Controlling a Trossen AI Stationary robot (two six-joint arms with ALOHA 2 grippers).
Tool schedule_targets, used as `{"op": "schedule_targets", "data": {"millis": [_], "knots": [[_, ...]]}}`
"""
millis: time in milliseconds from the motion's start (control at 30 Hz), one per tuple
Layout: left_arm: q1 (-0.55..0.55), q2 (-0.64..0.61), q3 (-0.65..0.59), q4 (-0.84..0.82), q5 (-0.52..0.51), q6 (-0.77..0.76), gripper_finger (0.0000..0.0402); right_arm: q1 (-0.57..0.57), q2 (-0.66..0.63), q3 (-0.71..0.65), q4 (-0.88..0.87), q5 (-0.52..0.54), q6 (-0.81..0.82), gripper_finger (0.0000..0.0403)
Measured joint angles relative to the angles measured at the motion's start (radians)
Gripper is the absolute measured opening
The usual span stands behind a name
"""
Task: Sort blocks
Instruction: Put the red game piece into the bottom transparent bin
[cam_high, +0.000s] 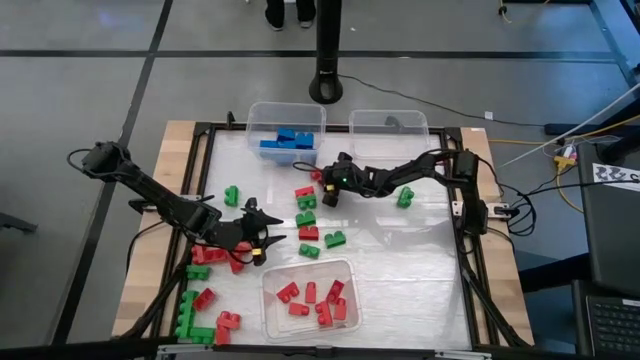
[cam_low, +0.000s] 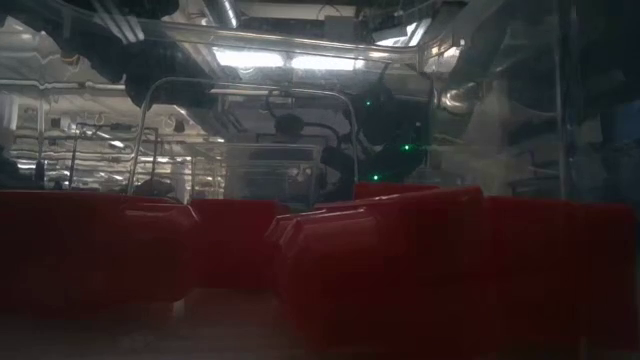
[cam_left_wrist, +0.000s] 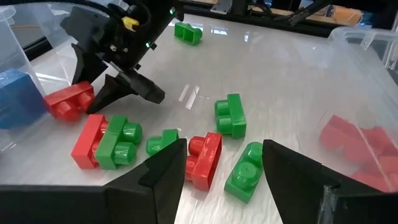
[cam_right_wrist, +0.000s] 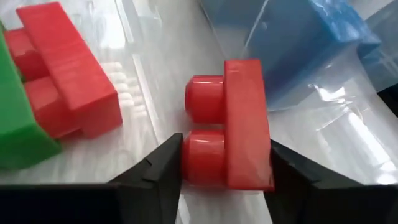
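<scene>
Small red and green studded blocks lie scattered on the white table top. My right gripper (cam_high: 320, 182) (cam_right_wrist: 227, 163) is low at the table's far middle, around a red two-stud block (cam_high: 316, 176) (cam_right_wrist: 230, 130) lying on its side beside the bin of blue blocks (cam_high: 285, 132). My left gripper (cam_high: 268, 238) (cam_left_wrist: 224, 177) is open and hovers left of centre, pointing at a red block (cam_left_wrist: 205, 158) and a green block (cam_left_wrist: 244, 171) without touching them. More red and green blocks (cam_high: 205, 290) lie at the near left. My right gripper pinches the red block between its two fingers: one finger meets the end of a stud (cam_right_wrist: 186, 152), the other the flat underside of the block (cam_right_wrist: 266, 152). The fingers come in low and slanting from the table's right. The block lies on the table.
A clear bin holding red blocks (cam_high: 345, 270) stands at the near middle and fills the low view (cam_low: 380, 260). A clear bin without blocks (cam_high: 390, 122) stands at the far edge, right of the blue one. A green block (cam_high: 405, 197) lies under the right arm. Bare table lies near right.
</scene>
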Motion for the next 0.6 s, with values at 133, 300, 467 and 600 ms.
{"op": "schedule_targets", "data": {"millis": [133, 300, 467, 600], "knots": [[0.000, 0.000, 0.000, -0.003, 0.000, 0.000, 0.0198, 0.000, 0.000, 0.000, 0.013, 0.009, -0.068, 0.0167], [-0.003, 0.000, 0.000, -0.006, 0.000, 0.001, 0.0198, 0.000, 0.000, 0.000, 0.023, 0.009, -0.085, 0.0169], [-0.005, 0.000, 0.000, -0.007, 0.000, 0.003, 0.0198, 0.012, -0.047, -0.001, -0.009, -0.008, -0.113, 0.0176], [-0.005, 0.000, 0.000, -0.007, 0.000, 0.003, 0.0198, 0.037, -0.132, -0.001, -0.065, -0.028, -0.160, 0.0169]]}}
